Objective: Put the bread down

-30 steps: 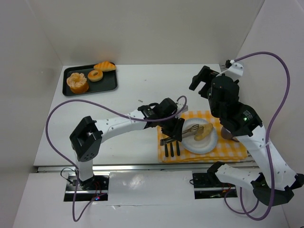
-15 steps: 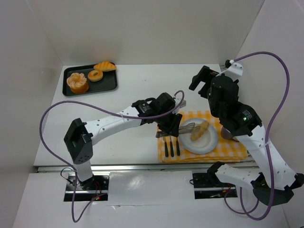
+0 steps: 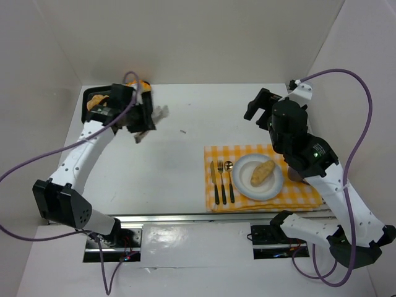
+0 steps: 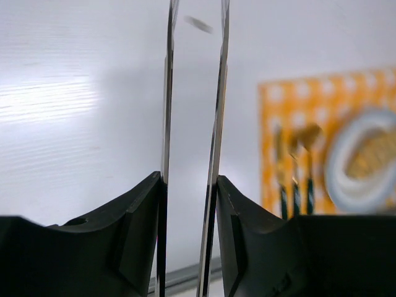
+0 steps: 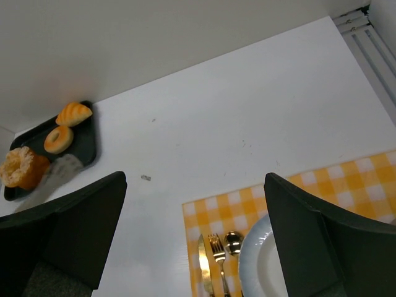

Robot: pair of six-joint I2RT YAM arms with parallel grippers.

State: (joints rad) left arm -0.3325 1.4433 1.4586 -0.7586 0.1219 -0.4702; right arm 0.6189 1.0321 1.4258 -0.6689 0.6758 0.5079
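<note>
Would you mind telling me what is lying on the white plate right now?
A single piece of bread lies on the white plate; nothing else shows there. The plate surface beneath the bread is covered.

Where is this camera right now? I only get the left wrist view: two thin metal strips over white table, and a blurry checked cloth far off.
Observer: It rides the left pincer, which the top view shows by the right edge of a black tray in the table's far left corner.
Visitor: Is anything on that tray?
Observer: Yes: a doughnut, a ridged bun and a round orange pastry.
Visitor: And that blurry thing on the plate?
Observer: A piece of bread, lying on the white plate with no pincer touching it.
</note>
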